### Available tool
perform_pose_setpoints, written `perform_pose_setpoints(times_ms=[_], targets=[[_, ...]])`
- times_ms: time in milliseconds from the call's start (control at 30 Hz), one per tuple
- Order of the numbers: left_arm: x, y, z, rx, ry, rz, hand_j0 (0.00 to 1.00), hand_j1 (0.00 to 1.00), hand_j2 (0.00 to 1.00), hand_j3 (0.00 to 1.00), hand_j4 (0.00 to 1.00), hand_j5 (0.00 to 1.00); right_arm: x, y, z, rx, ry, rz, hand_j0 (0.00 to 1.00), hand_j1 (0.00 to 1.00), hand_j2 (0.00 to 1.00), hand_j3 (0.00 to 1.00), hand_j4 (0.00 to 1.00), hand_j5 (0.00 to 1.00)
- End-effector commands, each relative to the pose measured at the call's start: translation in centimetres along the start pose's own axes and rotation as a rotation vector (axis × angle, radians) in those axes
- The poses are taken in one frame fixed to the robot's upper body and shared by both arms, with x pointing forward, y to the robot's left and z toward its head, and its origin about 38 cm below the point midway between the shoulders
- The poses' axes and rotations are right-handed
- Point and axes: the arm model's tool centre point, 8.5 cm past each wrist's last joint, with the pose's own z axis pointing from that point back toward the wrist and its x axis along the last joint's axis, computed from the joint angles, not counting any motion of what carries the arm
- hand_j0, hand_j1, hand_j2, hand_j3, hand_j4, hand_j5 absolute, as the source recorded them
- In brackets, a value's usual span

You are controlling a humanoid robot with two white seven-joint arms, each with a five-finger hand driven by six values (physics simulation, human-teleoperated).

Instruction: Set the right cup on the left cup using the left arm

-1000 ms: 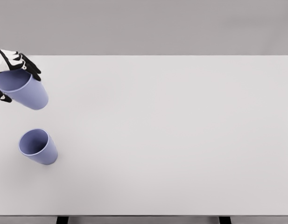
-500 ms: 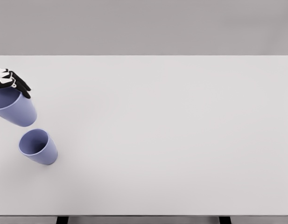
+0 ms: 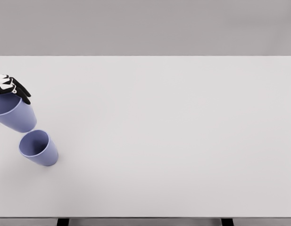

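So nearest the front edge of the counter (image 3: 173,141), over on the left side, there's a periwinkle-blue cup (image 3: 38,148) standing on the surface, mouth up and open toward the camera, nothing inside that I can see. It's sitting free, nothing gripping it.

Just behind it, closer to the counter's left edge, is the second cup (image 3: 14,113), same color and shape. This one is in the left hand (image 3: 8,85), which comes in from the left edge of the view. Black fingers (image 3: 21,92) wrap over the far side of the rim, and a bit of another dark fingertip peeks out at the near side, so the hand is closed around the cup. The held cup is tilted, its base pointing down and right toward the standing cup's rim. The two look really close, base nearly at the rim, but I honestly can't tell if they're touching.

Most of the hand is cut off by the frame.
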Motion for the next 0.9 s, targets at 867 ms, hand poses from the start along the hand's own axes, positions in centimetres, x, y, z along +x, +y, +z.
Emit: perform_pose_setpoints(times_ms=[867], targets=[[-0.3,-2.3,-0.7,-0.040,-0.012,0.062,0.52,0.52,0.52,0.52,0.52,0.52,0.0,0.0,0.0,0.001,0.001,0.001,1.00,1.00,1.00,1.00,1.00,1.00]])
